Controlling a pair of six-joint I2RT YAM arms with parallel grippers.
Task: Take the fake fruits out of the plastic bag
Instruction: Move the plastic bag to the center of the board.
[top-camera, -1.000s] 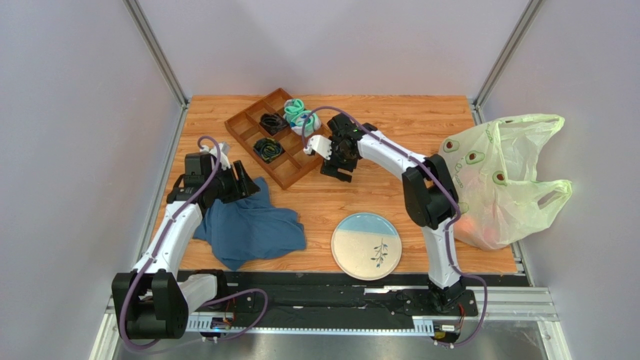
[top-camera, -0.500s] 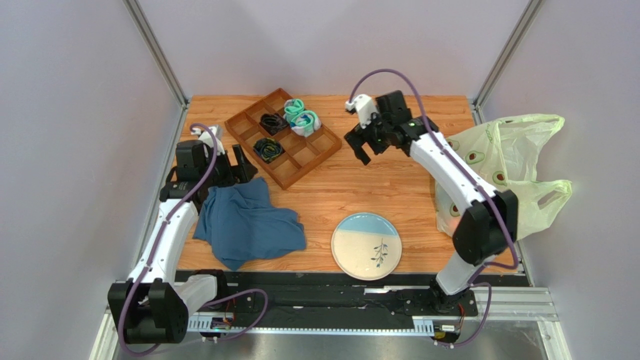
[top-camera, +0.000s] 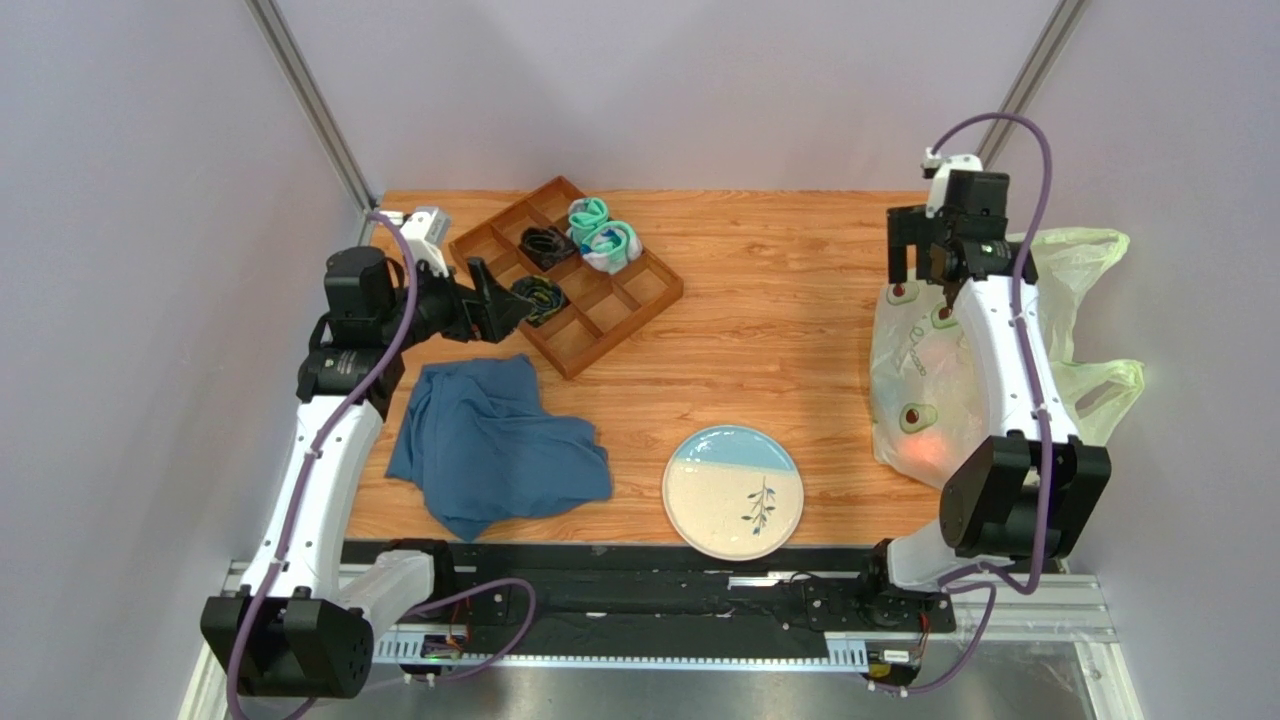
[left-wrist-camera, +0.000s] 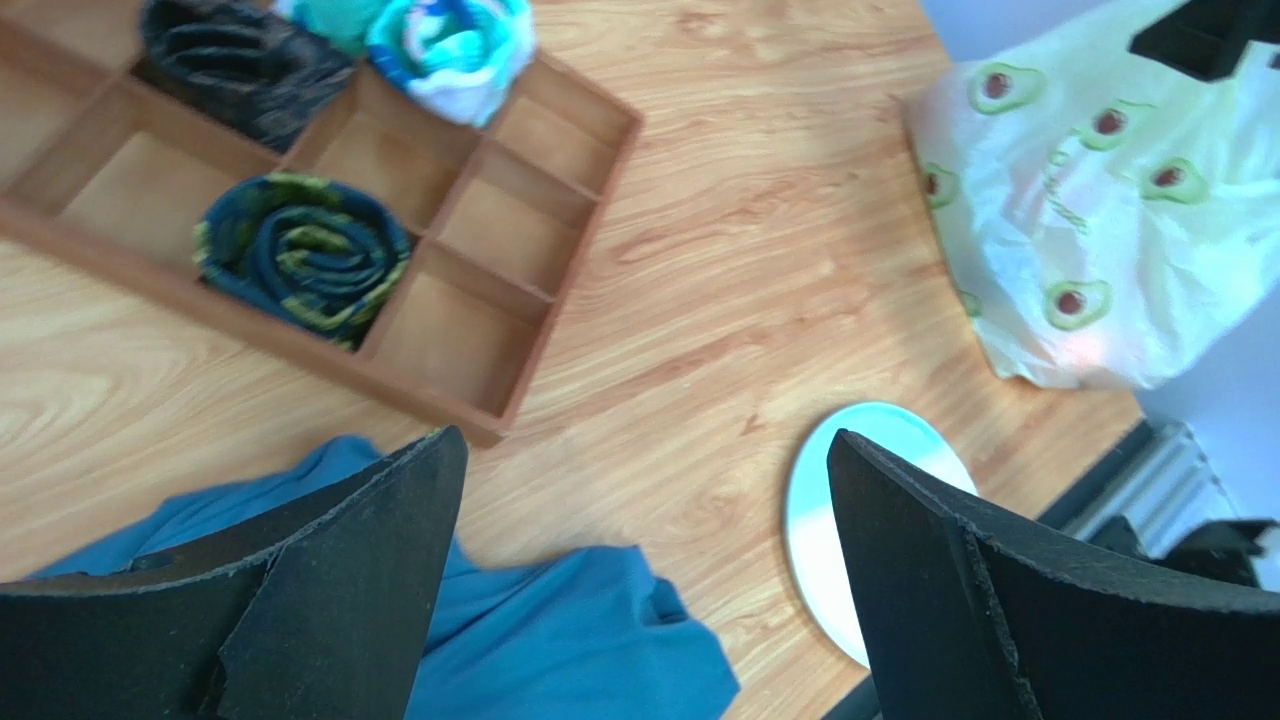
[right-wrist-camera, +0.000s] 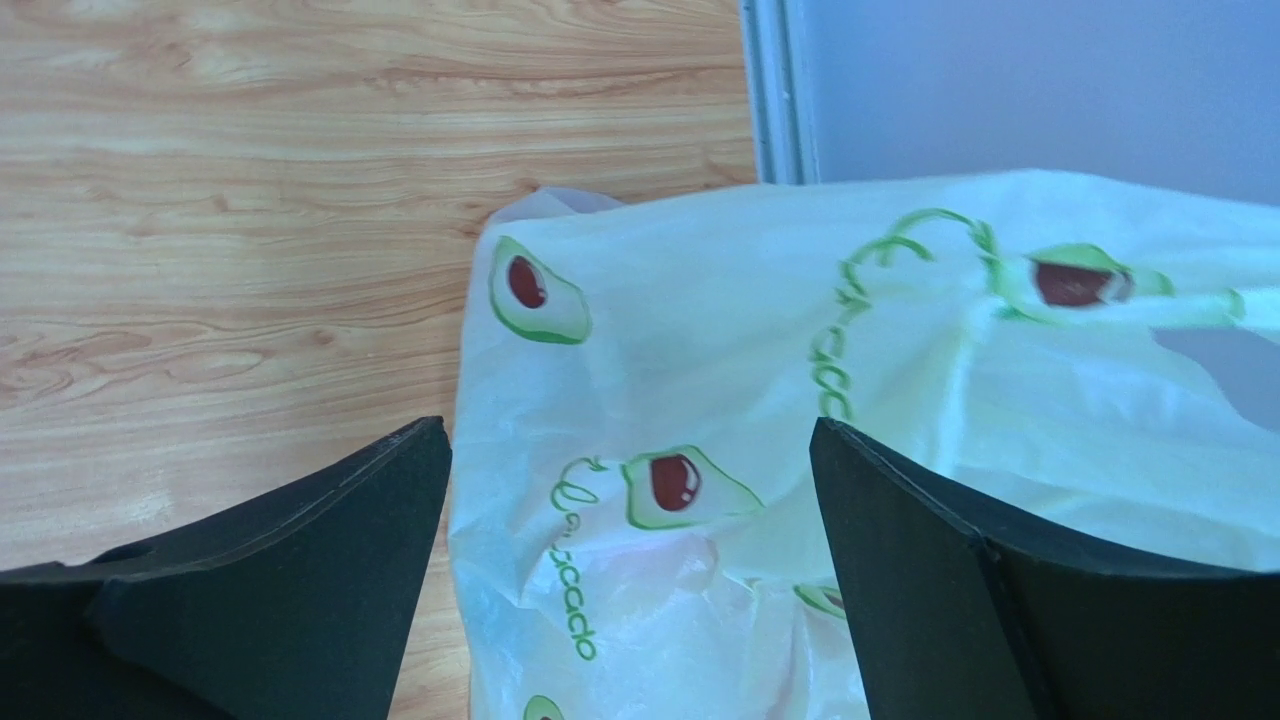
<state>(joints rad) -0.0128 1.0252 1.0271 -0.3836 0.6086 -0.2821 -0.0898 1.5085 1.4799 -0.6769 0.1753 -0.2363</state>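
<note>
**Right arm arriving over the bag, both sets of jaws spreading empty**

Within the last second the right arm (top-camera: 1004, 353) is swinging away from the sock tray (top-camera: 589, 333) toward the desk's 11 o'clock corner and across to its 3 o'clock edge, while the right jaws are widening to nearly full spread, holding nothing. The left jaws are also opening wide and empty, by the tray's 9 o'clock side, above the blue cloth (top-camera: 496, 450). By my reading, the reach for the bag is only starting; no fruit is out yet.

The plastic bag (top-camera: 1085, 323) is slumping at the desk's 3 o'clock edge. The right jaws are hovering over its 11 o'clock corner, and in the wrist view its film (right-wrist-camera: 902, 450) is lying between and beyond the fingers, apparently untouched. A reddish glow, likely the fake fruits (top-camera: 933, 452), is showing through the bag toward 6 o'clock from those jaws.
</note>
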